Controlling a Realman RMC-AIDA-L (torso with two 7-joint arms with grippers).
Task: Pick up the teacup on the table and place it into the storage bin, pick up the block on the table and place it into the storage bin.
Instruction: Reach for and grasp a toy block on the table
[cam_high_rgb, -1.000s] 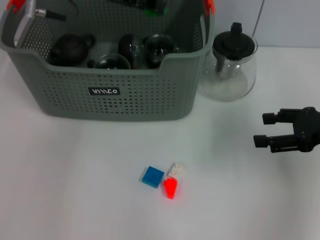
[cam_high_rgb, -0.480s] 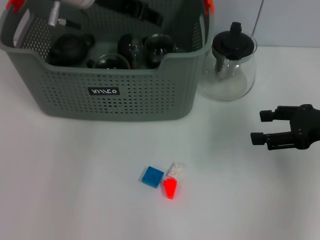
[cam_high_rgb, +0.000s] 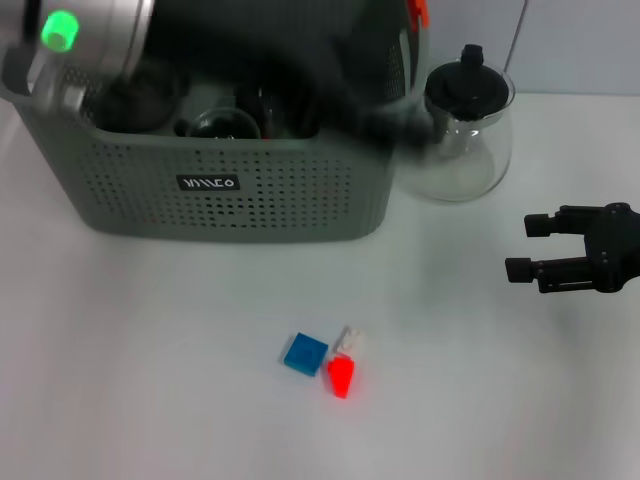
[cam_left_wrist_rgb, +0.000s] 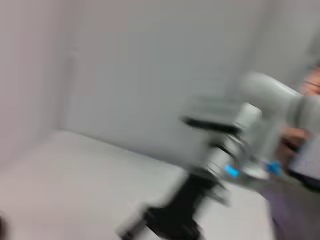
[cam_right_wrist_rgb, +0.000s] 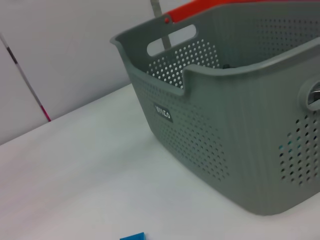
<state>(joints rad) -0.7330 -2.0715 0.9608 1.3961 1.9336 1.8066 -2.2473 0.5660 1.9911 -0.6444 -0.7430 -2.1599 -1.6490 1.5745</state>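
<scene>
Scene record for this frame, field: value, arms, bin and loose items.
left arm: blurred, sweeping over the grey-green perforated storage bin; gripper not visible
right gripper: open, empty, hovering over the white table on the right side
bin contents: dark round items, partly hidden
blocks on table: blue square block, red block, small white block, in front of bin
beside bin: glass teapot with black lid

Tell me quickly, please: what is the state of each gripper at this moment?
Left gripper: its arm is a blur over the storage bin.
Right gripper: open, holding nothing, above the table right of the glass teapot.
</scene>
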